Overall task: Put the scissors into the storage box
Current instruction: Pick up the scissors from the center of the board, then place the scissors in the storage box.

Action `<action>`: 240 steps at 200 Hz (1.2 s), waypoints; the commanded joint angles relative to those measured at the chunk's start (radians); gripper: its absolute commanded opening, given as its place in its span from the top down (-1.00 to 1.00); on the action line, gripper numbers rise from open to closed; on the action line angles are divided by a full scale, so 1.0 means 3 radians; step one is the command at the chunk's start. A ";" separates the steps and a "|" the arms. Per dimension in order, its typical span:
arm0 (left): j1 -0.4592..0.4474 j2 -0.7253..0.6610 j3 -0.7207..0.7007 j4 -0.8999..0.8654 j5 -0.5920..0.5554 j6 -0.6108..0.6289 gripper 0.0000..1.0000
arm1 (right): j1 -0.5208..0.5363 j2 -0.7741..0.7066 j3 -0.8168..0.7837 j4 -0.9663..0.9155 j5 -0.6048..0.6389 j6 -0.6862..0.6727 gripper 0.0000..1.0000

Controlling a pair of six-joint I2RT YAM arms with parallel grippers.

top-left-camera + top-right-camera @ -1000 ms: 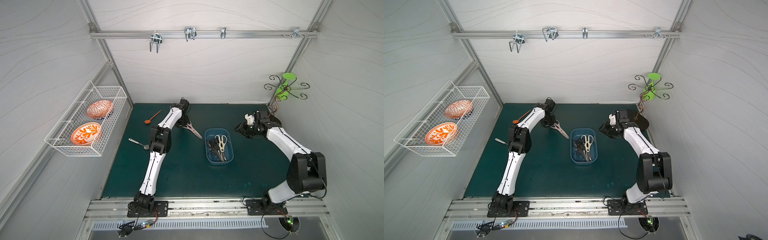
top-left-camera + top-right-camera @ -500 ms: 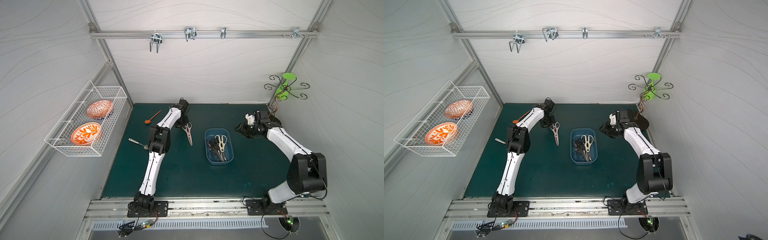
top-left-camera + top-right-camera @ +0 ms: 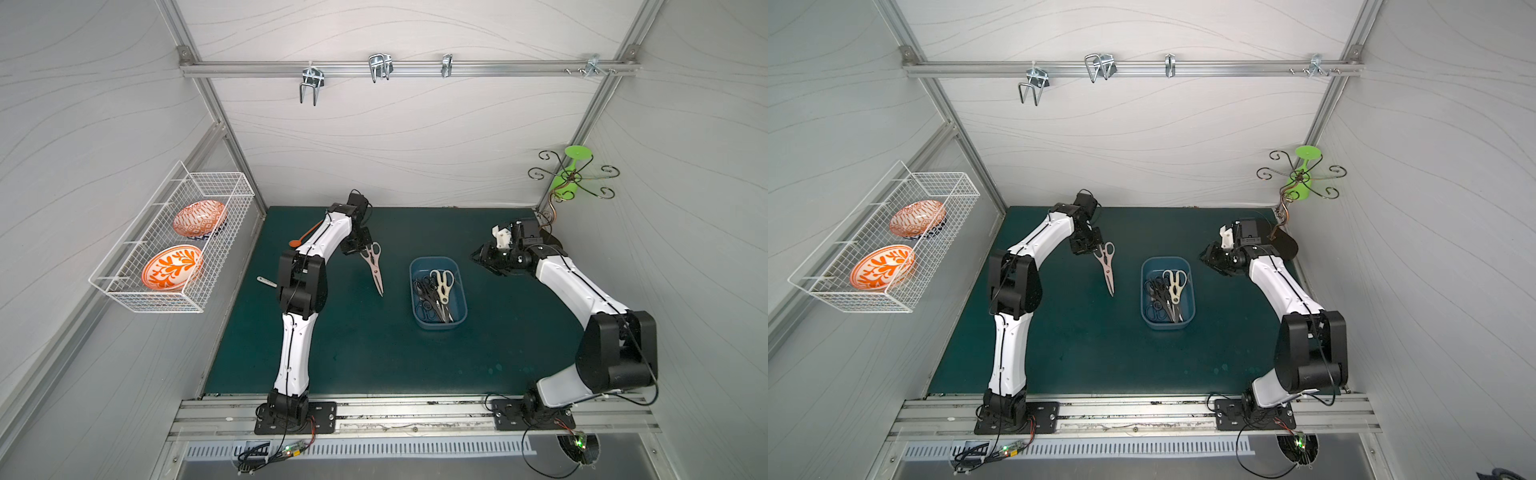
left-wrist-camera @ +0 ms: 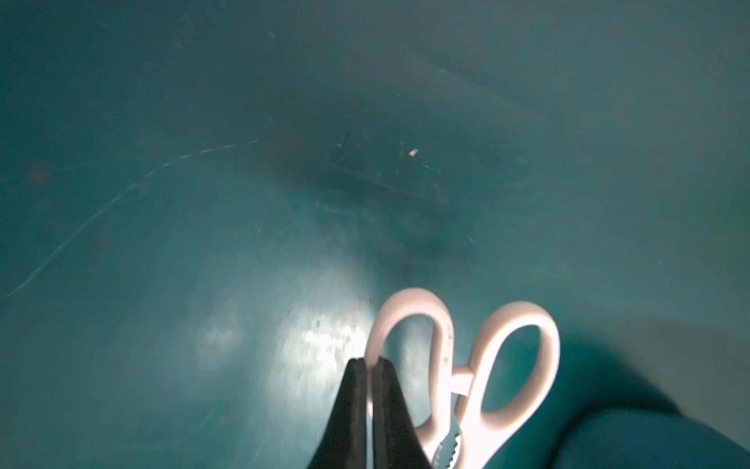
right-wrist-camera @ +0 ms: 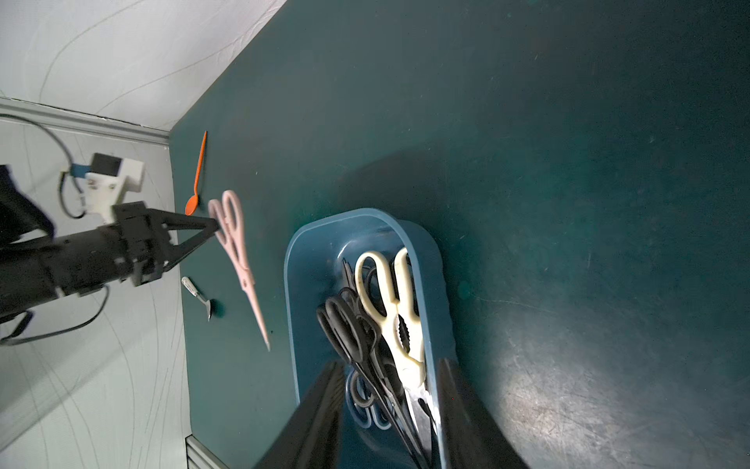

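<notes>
My left gripper [image 4: 370,361] is shut on one handle loop of the pink-handled scissors [image 3: 374,266], also visible in the other top view [image 3: 1106,266] and the right wrist view [image 5: 239,260]. Their closed blades point toward the table's front, left of the storage box [image 3: 432,259]. Whether the tip touches the mat I cannot tell. The blue box [image 3: 1165,259] holds cream-handled shears [image 5: 389,300], black-handled pairs [image 5: 345,325] and a blue-handled pair [image 5: 367,414]. My right gripper [image 3: 482,259] hovers open to the right of the box, with nothing between its fingers [image 5: 324,406].
An orange spoon [image 3: 305,237] lies behind the left arm and a metal spoon [image 3: 266,281] lies near the mat's left edge. A white wire basket [image 3: 232,187] with two orange bowls hangs on the left wall. A green hook stand [image 3: 571,174] stands at the back right corner.
The left gripper has closed on the pink scissors' handle. The pair has swung from pointing toward the box to pointing toward the table's front. The right arm has stayed put.
</notes>
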 commanded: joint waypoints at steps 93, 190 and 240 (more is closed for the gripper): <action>-0.0821 -0.0661 -0.0312 0.0588 0.0119 -0.0432 1.00 | -0.0042 -0.0332 -0.0063 -0.0134 0.0069 -0.0026 0.15; -0.1354 -0.0205 -0.0101 0.0871 -0.0579 -0.0705 1.00 | -0.0113 -0.0490 -0.0187 -0.0112 -0.0017 -0.0040 0.15; -0.1506 -0.0035 -0.0103 0.0888 -0.0655 -0.0644 1.00 | -0.0146 -0.0517 -0.0257 -0.0069 -0.0035 -0.0035 0.15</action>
